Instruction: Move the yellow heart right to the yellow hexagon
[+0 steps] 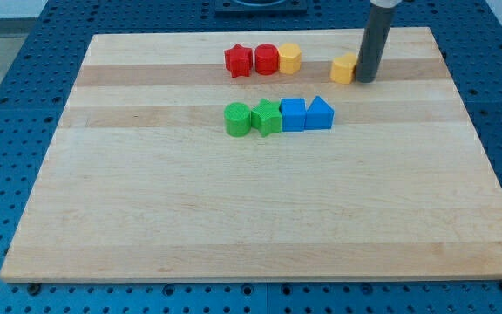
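Now my tip beside yellow heart.

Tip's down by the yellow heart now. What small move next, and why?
Probably a short push toward the view's left. My tip sits against the right side of the yellow heart, and the yellow hexagon lies farther left, slightly higher, with bare board between them.

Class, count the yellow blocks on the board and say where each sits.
2: the yellow hexagon at the right end of the top row, and the yellow heart further right, against my tip. None appear hidden.
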